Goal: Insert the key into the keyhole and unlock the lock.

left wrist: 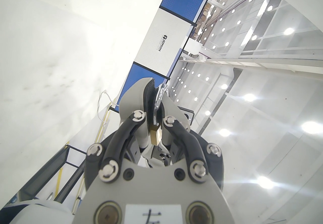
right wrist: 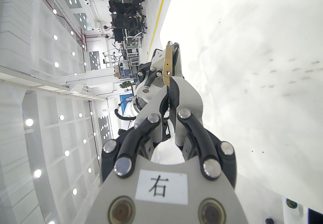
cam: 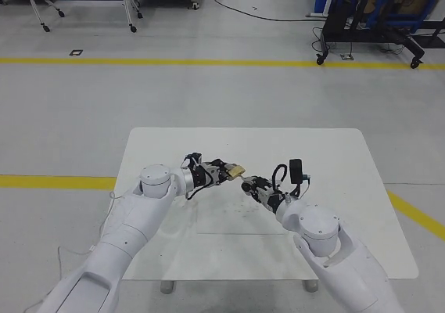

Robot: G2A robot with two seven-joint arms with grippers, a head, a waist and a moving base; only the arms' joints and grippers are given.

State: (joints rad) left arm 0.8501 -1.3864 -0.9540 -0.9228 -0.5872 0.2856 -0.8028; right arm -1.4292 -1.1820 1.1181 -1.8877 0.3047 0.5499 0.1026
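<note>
A brass padlock [cam: 236, 169] is held above the middle of the white table [cam: 339, 156] by my left gripper [cam: 226, 170], which is shut on it. In the left wrist view its brass body [left wrist: 155, 136] and silver shackle [left wrist: 161, 92] sit between the closed fingers [left wrist: 136, 99]. My right gripper [cam: 249, 186] faces it from the other side, fingers shut on the key, which is mostly hidden between the pads. In the right wrist view the right gripper [right wrist: 169, 86] has its tip right at the keyhole [right wrist: 167, 73] on the padlock's narrow brass face [right wrist: 167, 58].
A faint clear mat [cam: 230, 215] lies on the table below the grippers. The tabletop around them is bare white with small scuff marks. Wheeled carts [cam: 371, 31] stand on the floor far behind the table.
</note>
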